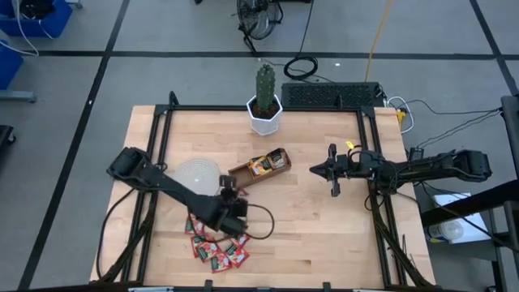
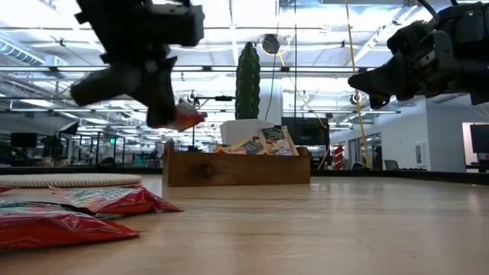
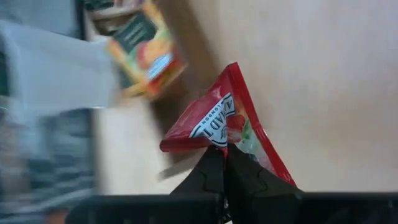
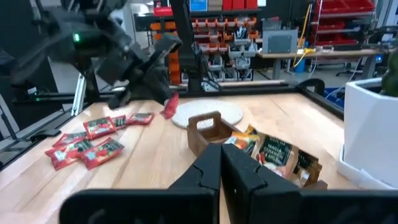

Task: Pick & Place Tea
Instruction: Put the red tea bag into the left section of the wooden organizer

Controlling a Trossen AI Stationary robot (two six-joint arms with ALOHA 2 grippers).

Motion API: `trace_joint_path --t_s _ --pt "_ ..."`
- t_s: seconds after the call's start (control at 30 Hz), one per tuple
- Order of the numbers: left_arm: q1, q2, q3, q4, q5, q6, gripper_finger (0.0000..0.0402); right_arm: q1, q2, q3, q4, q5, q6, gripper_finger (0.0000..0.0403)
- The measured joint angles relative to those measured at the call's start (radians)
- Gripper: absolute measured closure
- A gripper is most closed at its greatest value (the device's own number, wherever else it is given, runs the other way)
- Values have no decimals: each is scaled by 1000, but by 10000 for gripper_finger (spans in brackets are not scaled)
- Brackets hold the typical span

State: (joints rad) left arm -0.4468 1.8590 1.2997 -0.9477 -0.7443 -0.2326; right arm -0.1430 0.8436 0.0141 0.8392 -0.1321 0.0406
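My left gripper [image 3: 225,163] pinches a red sachet [image 3: 224,121] by its corner above the tabletop's front-left, so I'd carry it level to the tray [image 1: 240,173].

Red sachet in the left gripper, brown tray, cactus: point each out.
Red sachet [image 3: 219,121], left wrist view, printed face.
Brown tray [image 2: 229,169], low view, front wall.
Cactus [image 1: 265,83], high view, green stem.
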Motion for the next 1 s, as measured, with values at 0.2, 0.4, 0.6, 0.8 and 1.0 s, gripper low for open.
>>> trace_joint_path --t_s 0.2,0.4,0.6,0.8,1.0 --pt "24 -2 -10 73 -153 234 400 0 1 0 9 2 0 403" --pt "125 2 -65 117 -144 338 400 0 -1 0 116 1 0 403" --pt "225 2 -120 262 63 396 400 0 0 0 111 2 0 403" --pt "247 1 -144 207 63 433 400 0 0 0 104 3 0 403" --pt "262 1 -146 138 58 482 399 0 0 0 84 3 5 403"
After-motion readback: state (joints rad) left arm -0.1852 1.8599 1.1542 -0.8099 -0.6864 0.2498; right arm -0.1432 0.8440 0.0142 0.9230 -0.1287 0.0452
